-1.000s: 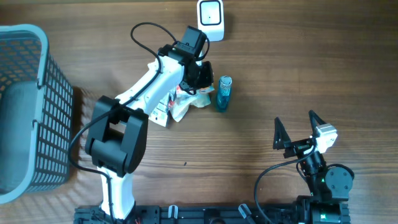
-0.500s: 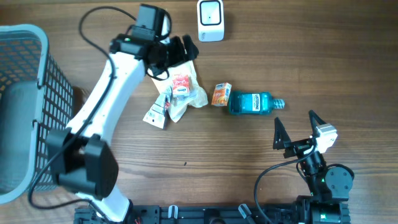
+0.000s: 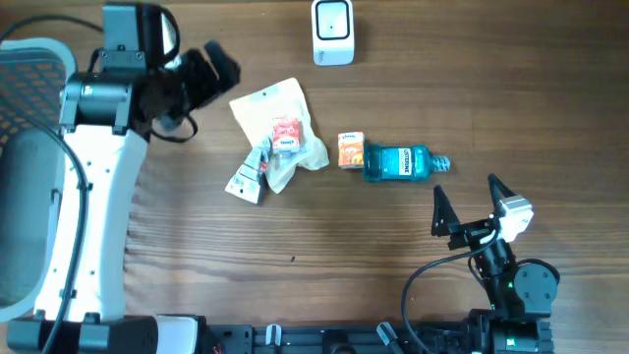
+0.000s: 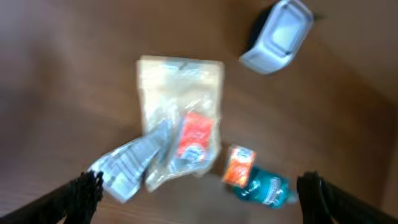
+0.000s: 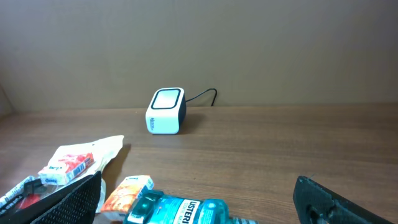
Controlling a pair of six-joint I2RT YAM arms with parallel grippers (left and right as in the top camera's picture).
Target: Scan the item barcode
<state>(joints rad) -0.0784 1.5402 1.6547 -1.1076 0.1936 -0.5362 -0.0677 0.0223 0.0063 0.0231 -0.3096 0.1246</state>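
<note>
White barcode scanner (image 3: 332,31) at the far edge, blue mouthwash bottle (image 3: 398,162) on its side touching small orange box (image 3: 350,150), clear pouches (image 3: 278,133) beside, left gripper (image 3: 218,71) and right gripper (image 3: 466,187) spread, empty

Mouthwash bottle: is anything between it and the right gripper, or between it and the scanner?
Nothing visible. Bare table separates the mouthwash bottle from the open right gripper and from the scanner. The orange box sits at its base end, off to the side.

Blurred left-wrist view; mouthwash bottle (image 5: 180,210) cropped in right-wrist view.
</note>
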